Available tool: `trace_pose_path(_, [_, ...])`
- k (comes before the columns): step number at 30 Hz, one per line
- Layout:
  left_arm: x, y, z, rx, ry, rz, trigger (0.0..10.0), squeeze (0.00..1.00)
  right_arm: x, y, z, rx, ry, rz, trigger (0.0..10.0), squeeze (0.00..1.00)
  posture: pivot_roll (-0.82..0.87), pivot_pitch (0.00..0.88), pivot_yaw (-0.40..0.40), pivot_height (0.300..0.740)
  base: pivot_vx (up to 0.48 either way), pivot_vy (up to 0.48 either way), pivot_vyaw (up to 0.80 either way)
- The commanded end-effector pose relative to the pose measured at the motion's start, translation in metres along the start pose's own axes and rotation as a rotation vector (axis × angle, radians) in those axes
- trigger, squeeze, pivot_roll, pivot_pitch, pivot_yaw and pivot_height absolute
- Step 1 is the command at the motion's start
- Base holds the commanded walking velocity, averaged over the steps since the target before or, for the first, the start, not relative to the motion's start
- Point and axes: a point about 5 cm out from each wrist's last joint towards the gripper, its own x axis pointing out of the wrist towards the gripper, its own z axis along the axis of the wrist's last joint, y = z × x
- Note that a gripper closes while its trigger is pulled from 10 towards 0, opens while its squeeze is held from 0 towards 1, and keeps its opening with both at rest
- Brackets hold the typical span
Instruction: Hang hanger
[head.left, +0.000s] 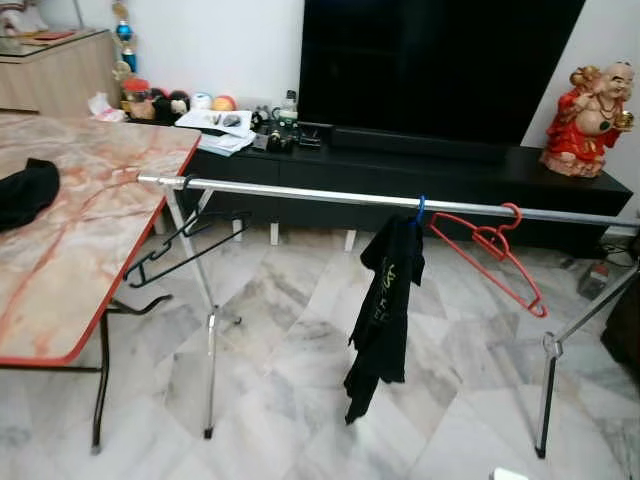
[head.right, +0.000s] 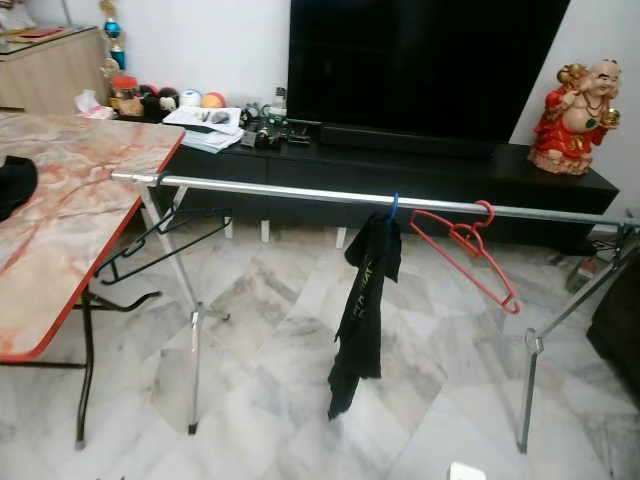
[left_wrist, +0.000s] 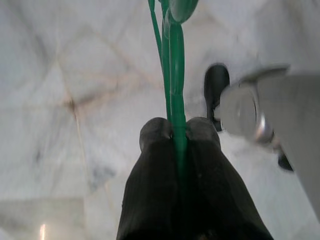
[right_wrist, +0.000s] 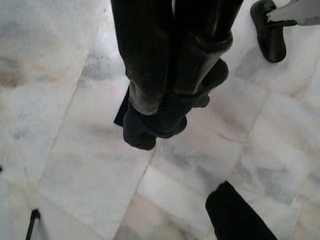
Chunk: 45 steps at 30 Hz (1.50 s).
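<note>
In the head views, a silver clothes rail (head.left: 330, 197) is being shown running across the marble floor (head.left: 290, 330), one end reaching the table (head.left: 90, 200) corner at the left. A black hanger (head.left: 180, 243) is hanging near that end, just beside the table's red edge; a black garment (head.left: 385, 300) on a blue hook is hanging near the rail's middle, and a red hanger (head.left: 495, 250) is hanging tilted just beside it, toward the right. A black cloth (head.left: 25, 190) is lying on the table's left edge. Behind the rail, a black TV cabinet (head.left: 420, 170) is carrying a red figurine (head.left: 593, 120) at its right end. In the left wrist view, the green hanger (left_wrist: 175, 75) is being gripped by the left hand (left_wrist: 178, 134), both black fingers (left_wrist: 155, 150) pressed against its thin bar, above the marble floor; a silver metal part (left_wrist: 270, 115) is being seen just beside it. In the right wrist view, the right hand (right_wrist: 160, 107) is being held with its fingers pressed together, a black cloth between them, over the floor tiles.
</note>
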Motion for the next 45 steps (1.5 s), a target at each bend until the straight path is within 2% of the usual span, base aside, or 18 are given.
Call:
trace_pose_path(1, [-0.0014, 0.0002, -0.0091, 0.013, 0.03, 0.001, 10.0, 0.0, -0.0004, -0.0042, 0.0012, 0.014, -0.011, -0.016, 10.0, 0.0, 0.13, 0.0, -0.077, 0.74, -0.274, 0.0, 0.0])
trace_pose_path(7, [-0.0016, -0.0038, -0.0124, 0.012, 0.035, -0.004, 10.0, 0.0, -0.0005, -0.004, 0.0005, 0.021, -0.012, -0.019, 10.0, 0.0, 0.14, 0.0, -0.078, 0.74, -0.276, 0.0, 0.0])
trace_pose_path(25, [-0.0023, 0.0042, -0.0113, 0.009, 0.037, -0.001, 10.0, 0.0, -0.0008, -0.0061, 0.0004, 0.007, -0.011, -0.016, 10.0, 0.0, 0.13, 0.0, -0.09, 0.74, -0.279, 0.0, 0.0])
trace_pose_path(45, [-0.0013, 0.0012, -0.0084, 0.012, 0.035, -0.006, 10.0, 0.0, -0.0007, -0.0049, 0.0007, 0.0, -0.011, -0.009, 10.0, 0.0, 0.14, 0.0, -0.09, 0.74, -0.284, 0.0, 0.0])
